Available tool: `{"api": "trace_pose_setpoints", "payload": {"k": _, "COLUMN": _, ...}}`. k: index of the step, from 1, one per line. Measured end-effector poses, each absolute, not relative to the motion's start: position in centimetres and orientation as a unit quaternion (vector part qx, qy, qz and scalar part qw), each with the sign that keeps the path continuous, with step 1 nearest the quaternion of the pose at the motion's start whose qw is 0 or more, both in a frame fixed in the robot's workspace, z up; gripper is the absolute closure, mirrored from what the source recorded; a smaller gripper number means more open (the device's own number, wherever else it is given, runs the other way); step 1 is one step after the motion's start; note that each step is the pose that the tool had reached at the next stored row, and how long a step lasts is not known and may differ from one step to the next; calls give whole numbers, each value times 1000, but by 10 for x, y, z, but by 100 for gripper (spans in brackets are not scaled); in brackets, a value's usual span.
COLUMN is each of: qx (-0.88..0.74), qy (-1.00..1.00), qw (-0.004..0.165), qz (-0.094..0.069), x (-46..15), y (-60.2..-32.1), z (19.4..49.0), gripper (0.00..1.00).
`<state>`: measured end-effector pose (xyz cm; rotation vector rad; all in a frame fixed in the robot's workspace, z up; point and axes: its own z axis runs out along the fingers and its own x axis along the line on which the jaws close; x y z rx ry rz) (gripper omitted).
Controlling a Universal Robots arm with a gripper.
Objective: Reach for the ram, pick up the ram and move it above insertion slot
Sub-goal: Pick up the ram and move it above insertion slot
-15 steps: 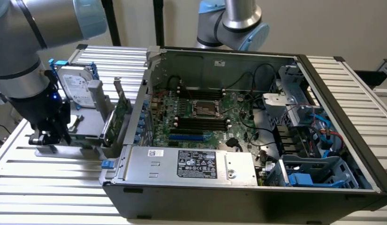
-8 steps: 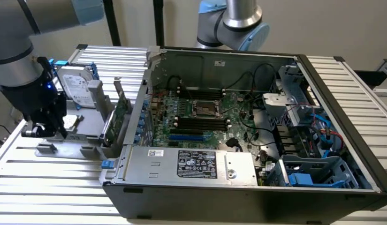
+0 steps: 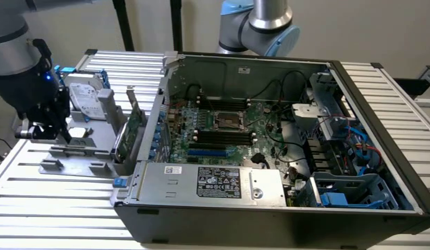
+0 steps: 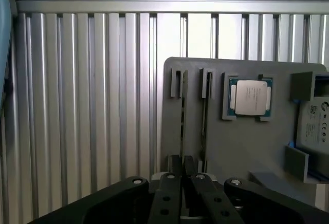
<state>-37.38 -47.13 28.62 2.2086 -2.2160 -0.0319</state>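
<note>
The ram [image 4: 182,126] hung on edge from the gripper above a narrow slot of a grey holder [image 4: 247,147], so in the wrist view we saw it as little more than a thin dark strip, and its chips were not visible to us. The strip ran straight into the gap between the fingers [image 4: 172,183]. These were drawn in close together on its near end, so we judged the gripper [image 4: 184,175] to be clamped on the ram with it lifted clear of its slot. Just beside the fingers, a second slot of the same kind [image 4: 205,121] ran parallel to the first; we could not tell whether it held anything. Further out on the same holder, beyond the second slot, a square silver processor chip [image 4: 250,97] lay flat in its own recess. Further still, the labelled edge of a hard drive [image 4: 313,126] showed against a blue frame. In the exterior view the gripper [image 3: 44,133] hung low over the holder [image 3: 69,156], with the hard drive [image 3: 86,99] upright just behind it. A taller green expansion card [image 3: 135,127] stood between the gripper and the open computer case [image 3: 270,208]. The case was well apart from the fingers, with its motherboard [image 3: 222,130] exposed. Everything rested on a ribbed aluminium table [image 3: 54,208], whose slats also showed around the holder and beneath the fingers in the wrist view.
</note>
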Motion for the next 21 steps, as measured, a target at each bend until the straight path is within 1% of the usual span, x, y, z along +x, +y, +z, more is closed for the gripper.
{"api": "trace_pose_setpoints", "payload": {"k": 13, "qx": 712, "qy": -702, "qw": 6, "qz": -12, "x": -342, "y": -471, "z": 344, "gripper": 86}}
{"api": "trace_pose_setpoints", "payload": {"k": 21, "qx": 712, "qy": -702, "qw": 1, "qz": -19, "x": -307, "y": -471, "z": 365, "gripper": 86}}
